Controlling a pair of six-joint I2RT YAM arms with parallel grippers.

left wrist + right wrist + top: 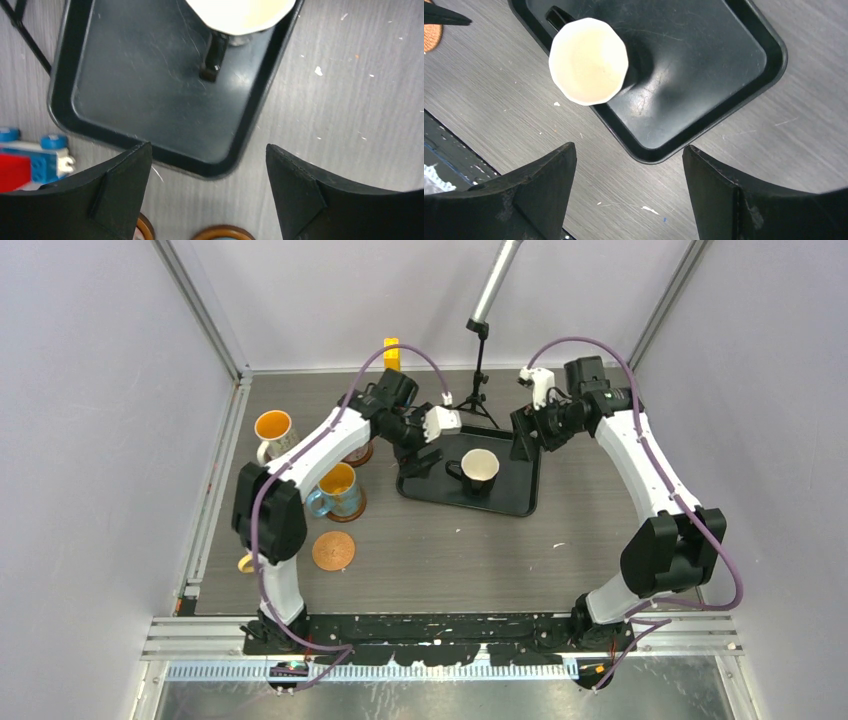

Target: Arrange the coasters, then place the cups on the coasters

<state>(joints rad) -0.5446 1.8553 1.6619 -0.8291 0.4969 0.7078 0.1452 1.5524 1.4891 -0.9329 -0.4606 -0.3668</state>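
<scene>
Left pincer [207, 150] is spread wide and holds nothing. It hangs over the left end of the flat black tray [510, 502]. The right pincer [629, 150] is spread wide too, with nothing in it, by the tray's right edge.

A dark mug with a creamy inside [480, 468] stands on the tray between them. On the grey table [480, 560], a blue mug with an orange inside [338, 488] sits on a round brown coaster [357, 506]. Another brown wood coaster [333, 551] lies bare near it. A white mug with an orange inside [273, 430] stands further left.
</scene>
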